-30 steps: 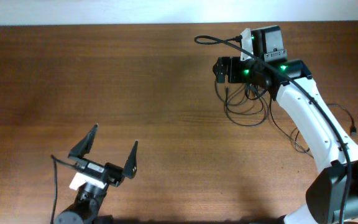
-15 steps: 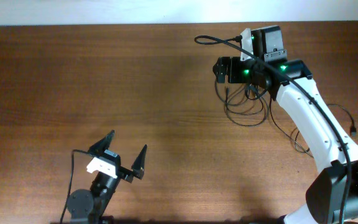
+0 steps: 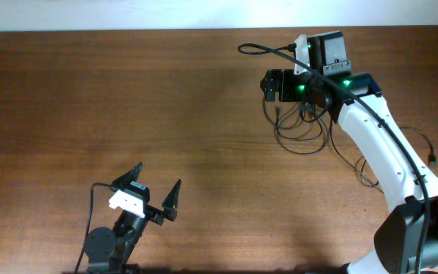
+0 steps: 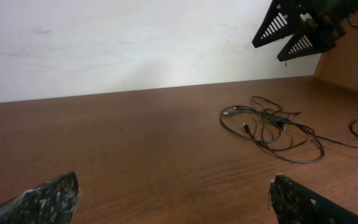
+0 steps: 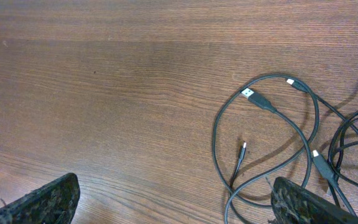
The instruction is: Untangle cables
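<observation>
The cables (image 3: 301, 131) lie as loose black loops on the wooden table at the back right, under my right arm. They also show in the left wrist view (image 4: 269, 124) and in the right wrist view (image 5: 267, 134), with several small plug ends, some silvery. My right gripper (image 3: 274, 86) hangs open above the left side of the loops, holding nothing; its fingers spread wide in its own view (image 5: 176, 202). My left gripper (image 3: 159, 176) is open and empty at the front left, far from the cables, and also shows in its own view (image 4: 173, 199).
More thin cord trails right of the arm (image 3: 426, 146) and near its base (image 3: 366, 176). A thicker black robot cable (image 3: 255, 49) loops off the right wrist. The white wall (image 4: 135, 43) borders the table's far edge.
My left arm has swung: its gripper moved right and toward the front edge, turning slightly. My right arm and the cables have not moved.
</observation>
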You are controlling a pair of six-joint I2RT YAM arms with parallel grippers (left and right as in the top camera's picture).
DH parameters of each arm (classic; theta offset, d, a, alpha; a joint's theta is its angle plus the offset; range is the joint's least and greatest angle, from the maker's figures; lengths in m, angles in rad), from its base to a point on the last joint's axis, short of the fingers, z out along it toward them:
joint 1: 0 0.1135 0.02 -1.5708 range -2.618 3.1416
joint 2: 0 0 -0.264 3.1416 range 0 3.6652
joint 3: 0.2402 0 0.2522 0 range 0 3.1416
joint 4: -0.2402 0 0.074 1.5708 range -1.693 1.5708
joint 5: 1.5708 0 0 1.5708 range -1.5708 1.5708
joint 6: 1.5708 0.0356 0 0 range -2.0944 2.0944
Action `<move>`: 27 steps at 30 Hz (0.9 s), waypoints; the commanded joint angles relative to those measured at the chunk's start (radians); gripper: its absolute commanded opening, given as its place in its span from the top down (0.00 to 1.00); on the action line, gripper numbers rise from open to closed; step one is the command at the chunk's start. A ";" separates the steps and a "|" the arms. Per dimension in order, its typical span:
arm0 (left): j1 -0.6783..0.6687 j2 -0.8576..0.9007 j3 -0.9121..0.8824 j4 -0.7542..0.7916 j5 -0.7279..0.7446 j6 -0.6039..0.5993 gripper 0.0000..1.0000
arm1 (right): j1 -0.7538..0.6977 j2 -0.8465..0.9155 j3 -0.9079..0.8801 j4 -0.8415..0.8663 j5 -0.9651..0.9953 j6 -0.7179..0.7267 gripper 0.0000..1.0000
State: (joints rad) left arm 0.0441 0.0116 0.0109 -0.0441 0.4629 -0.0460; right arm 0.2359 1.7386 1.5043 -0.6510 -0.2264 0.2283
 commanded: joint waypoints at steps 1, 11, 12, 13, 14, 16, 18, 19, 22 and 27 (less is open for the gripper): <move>-0.005 -0.006 -0.002 -0.010 0.003 0.009 0.01 | -0.002 0.003 0.001 0.000 0.003 -0.004 0.01; -0.004 -0.006 -0.002 -0.021 -0.298 0.183 0.01 | -0.002 0.003 0.001 0.000 0.003 -0.004 0.01; -0.004 -0.006 -0.002 -0.023 -0.315 0.183 0.01 | -0.002 0.003 0.001 0.000 0.003 -0.004 0.01; -0.004 -0.006 -0.002 -0.023 -0.314 0.183 0.01 | -0.002 0.003 0.001 0.000 0.003 -0.004 0.01; -0.004 -0.006 -0.002 -0.024 -0.314 0.183 0.01 | -0.002 0.003 0.001 0.000 0.003 -0.004 0.01; -0.004 -0.006 -0.002 -0.024 -0.314 0.183 0.01 | -0.002 0.003 0.001 0.000 0.003 -0.004 0.02; -0.004 -0.006 -0.002 -0.024 -0.314 0.183 0.01 | -0.002 0.003 0.001 0.000 0.003 -0.004 0.02; -0.004 -0.006 -0.002 -0.024 -0.314 0.183 0.01 | -0.002 0.003 0.001 0.000 0.003 -0.004 0.01; -0.004 -0.006 -0.002 -0.024 -0.314 0.183 0.01 | -0.002 0.003 0.001 0.000 0.003 -0.004 0.02; -0.004 -0.006 -0.002 -0.024 -0.314 0.183 0.01 | -0.002 0.003 0.001 0.000 0.003 -0.004 0.01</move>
State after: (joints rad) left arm 0.0441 0.0116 0.0109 -0.0605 0.1635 0.1169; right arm 0.2363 1.7386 1.5043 -0.6510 -0.2264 0.2283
